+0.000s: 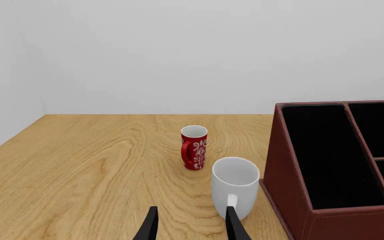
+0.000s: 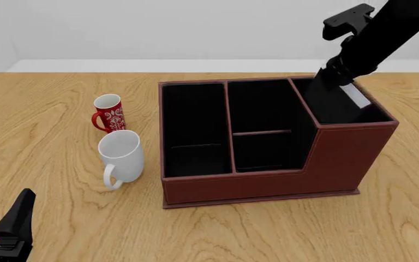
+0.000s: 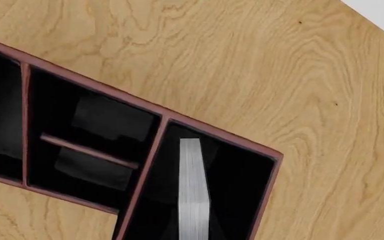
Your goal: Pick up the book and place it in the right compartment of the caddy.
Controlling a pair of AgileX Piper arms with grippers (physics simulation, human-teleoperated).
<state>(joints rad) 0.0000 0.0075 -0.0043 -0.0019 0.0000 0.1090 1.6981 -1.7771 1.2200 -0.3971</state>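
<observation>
A wooden bench (image 2: 49, 120) carries one caddy (image 2: 268, 180) and two mugs: a red patterned mug (image 2: 108, 113) and, nearer, a white mug (image 2: 120, 158). One book (image 2: 335, 98) stands in the right compartment (image 2: 373, 115), page edges up. The right end effector (image 2: 333, 73) is over it, gripping it. The left end effector (image 1: 190, 222), near left, has fingers apart.

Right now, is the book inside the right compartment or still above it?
Partly inside. The book stands on edge within the right compartment's walls, its top above the rim. The right gripper is gripping it.
</observation>
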